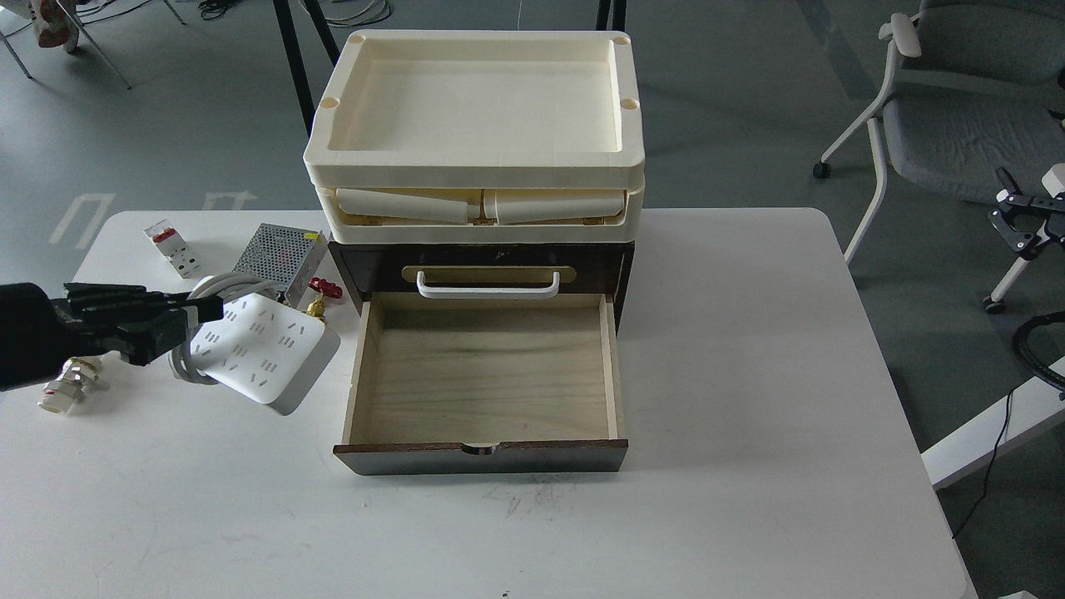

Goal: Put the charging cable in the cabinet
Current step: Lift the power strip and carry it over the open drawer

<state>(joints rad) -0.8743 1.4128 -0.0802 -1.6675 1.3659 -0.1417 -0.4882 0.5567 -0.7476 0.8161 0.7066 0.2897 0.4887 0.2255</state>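
Observation:
The charging cable (262, 349) is a white power strip with rows of sockets and a thick white cord looped around it. My left gripper (195, 316) is shut on its left end and holds it above the table, just left of the cabinet. The cabinet (482, 349) is a dark brown wooden unit with a white bar handle (487, 287). Its light plywood drawer (487, 374) is pulled open and empty. My right gripper is at the far right edge of the view.
Cream plastic trays (478, 125) are stacked on the cabinet. A perforated metal power-supply box (279, 254), a white-and-red breaker (170, 247), a brass valve with a red handle (320, 295) and a white fitting (66, 383) lie on the white table (749, 374) at the left. An office chair (957, 108) stands at the far right.

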